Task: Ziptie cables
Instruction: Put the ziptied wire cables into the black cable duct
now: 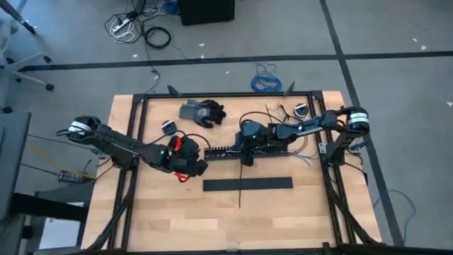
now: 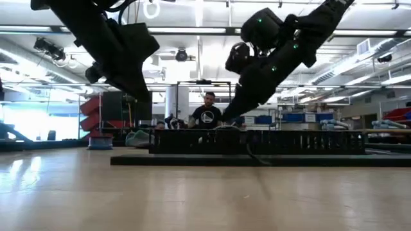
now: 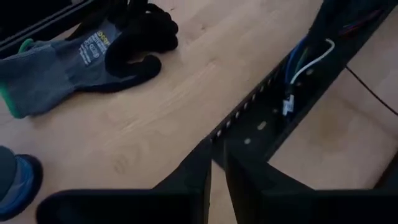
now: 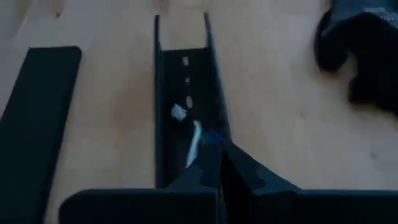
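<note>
A long black slotted duct [image 1: 276,150] lies across the table's middle. The cables [image 3: 298,62], thin blue and white wires, lie inside its channel [image 4: 198,140]. My right gripper [image 4: 219,163] is shut, its tips down at the channel right beside the wires. A thin black ziptie [image 1: 241,193] runs from under that gripper [image 1: 241,154] toward the near edge and crosses a flat black bar [image 1: 248,184]. My left gripper [image 3: 217,171] stands just off the duct's left end [image 3: 214,140], with a narrow gap between its fingers and nothing in it. My right gripper comes slanting down from the table's right, its shut fingertips [image 4: 214,158] at the channel beside the wire ends [image 4: 196,134]. The fingers hide the spot, so I cannot tell whether they touch the wires, the duct wall or the ziptie's upper end.
A pair of grey and black gloves [image 1: 202,112] lies at the far middle, and small round items [image 1: 168,126] [image 1: 301,110] lie near the far corners. A black frame [image 1: 134,142] rims the table. Bare wood lies near the front edge. A person [image 2: 207,115] sits beyond the table.
</note>
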`<state>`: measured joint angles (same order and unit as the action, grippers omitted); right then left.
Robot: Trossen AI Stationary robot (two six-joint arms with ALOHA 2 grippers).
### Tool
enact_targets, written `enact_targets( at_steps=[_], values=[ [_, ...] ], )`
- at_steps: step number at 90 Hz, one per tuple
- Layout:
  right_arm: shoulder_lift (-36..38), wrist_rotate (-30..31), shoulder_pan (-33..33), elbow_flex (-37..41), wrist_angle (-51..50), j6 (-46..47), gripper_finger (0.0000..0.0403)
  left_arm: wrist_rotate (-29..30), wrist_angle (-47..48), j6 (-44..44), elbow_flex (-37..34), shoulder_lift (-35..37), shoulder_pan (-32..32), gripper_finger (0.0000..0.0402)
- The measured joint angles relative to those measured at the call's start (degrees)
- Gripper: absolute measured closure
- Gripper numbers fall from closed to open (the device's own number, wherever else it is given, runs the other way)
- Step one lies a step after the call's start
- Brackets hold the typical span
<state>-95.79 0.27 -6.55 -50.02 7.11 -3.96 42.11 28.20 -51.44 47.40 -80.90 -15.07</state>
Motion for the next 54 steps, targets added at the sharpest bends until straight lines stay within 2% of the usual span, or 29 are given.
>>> enact_targets(
  at_steps=[15, 30, 36, 54],
  values=[
    [0.6, -1.8, 0.0, -1.1, 0.0, -0.5, 0.0402, -0.5, 0.0, -0.1, 0.0, 0.0, -0.1, 0.0367],
    [0.3, -14.1, 0.2, -2.5, 0.0, -2.2, 0.0383, -0.5, 0.2, 0.2, 0.0, 0.0, -1.2, 0.0367],
    [0.3, -14.4, 0.6, -3.3, -0.2, -3.9, 0.0367, 0.0, 0.6, 0.6, 0.0, 0.0, -1.5, 0.0367],
    [-1.8, -10.1, 0.5, -6.3, -2.5, -6.5, 0.0324, 0.8, 0.5, 2.1, 0.0, 0.0, -1.9, 0.0367]
  ],
)
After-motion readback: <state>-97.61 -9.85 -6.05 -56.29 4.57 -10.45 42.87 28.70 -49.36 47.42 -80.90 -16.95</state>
